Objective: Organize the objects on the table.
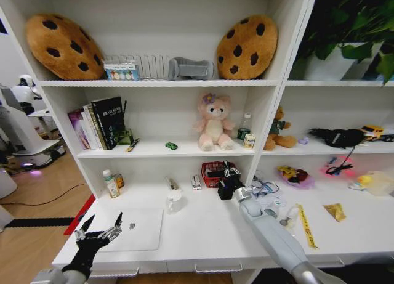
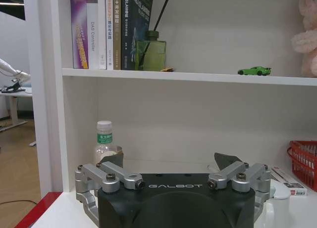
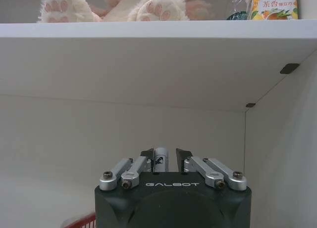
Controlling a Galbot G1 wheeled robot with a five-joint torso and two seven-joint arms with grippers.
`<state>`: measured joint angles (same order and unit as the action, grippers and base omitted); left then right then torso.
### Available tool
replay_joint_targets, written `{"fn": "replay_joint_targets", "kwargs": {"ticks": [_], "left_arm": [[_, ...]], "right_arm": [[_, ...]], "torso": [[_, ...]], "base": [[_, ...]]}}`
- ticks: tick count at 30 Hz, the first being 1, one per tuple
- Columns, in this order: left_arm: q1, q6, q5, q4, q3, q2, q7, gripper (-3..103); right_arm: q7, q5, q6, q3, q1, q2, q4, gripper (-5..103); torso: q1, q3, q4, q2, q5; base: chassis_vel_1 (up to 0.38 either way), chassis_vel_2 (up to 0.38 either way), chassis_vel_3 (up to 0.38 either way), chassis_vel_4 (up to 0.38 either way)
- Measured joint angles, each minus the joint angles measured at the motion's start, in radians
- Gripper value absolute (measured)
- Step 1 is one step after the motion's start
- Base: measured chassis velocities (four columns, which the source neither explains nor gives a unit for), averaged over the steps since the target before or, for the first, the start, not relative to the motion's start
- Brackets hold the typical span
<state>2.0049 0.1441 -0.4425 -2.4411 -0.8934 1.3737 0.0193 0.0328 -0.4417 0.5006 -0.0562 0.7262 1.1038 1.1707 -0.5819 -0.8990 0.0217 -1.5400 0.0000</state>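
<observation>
Judging by the table (image 1: 203, 235), you're midway: your right gripper (image 1: 229, 184) pinches a small white item over the basket (image 1: 212, 173) (laptop (image 1: 136, 228) still near-left), left gripper (image 1: 98, 230) spread idle.

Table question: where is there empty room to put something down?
The table is bare between the laptop and the right gripper's arm, in front of the white cup. It is crowded right of that arm, with cables, a yellow tape and small toys.
</observation>
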Motion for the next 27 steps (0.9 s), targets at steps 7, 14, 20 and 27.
{"fn": "replay_joint_targets", "kwargs": {"ticks": [7, 14, 20, 27], "left_arm": [[0.0, 0.0, 0.0, 0.0, 0.0, 0.0, 0.0, 100], [0.0, 0.0, 0.0, 0.0, 0.0, 0.0, 0.0, 100], [0.0, 0.0, 0.0, 0.0, 0.0, 0.0, 0.0, 100], [0.0, 0.0, 0.0, 0.0, 0.0, 0.0, 0.0, 100]], "right_arm": [[0.0, 0.002, -0.02, -0.013, 0.015, -0.003, 0.009, 51], [-0.067, -0.113, -0.126, -0.037, 0.122, -0.072, 0.177, 78], [-0.021, -0.152, -0.244, -0.094, 0.281, -0.139, 0.422, 97], [0.078, -0.163, -0.367, -0.192, 0.48, -0.191, 0.698, 100]], "torso": [[0.0, 0.0, 0.0, 0.0, 0.0], [0.0, 0.0, 0.0002, 0.0, 0.0001], [0.0, 0.0, -0.0001, 0.0, 0.0002], [0.0, 0.0, -0.0003, 0.0, -0.0001]], "base": [[0.0, 0.0, 0.0, 0.0], [0.0, 0.0, 0.0, 0.0], [0.0, 0.0, 0.0, 0.0], [0.0, 0.0, 0.0, 0.0]]}}
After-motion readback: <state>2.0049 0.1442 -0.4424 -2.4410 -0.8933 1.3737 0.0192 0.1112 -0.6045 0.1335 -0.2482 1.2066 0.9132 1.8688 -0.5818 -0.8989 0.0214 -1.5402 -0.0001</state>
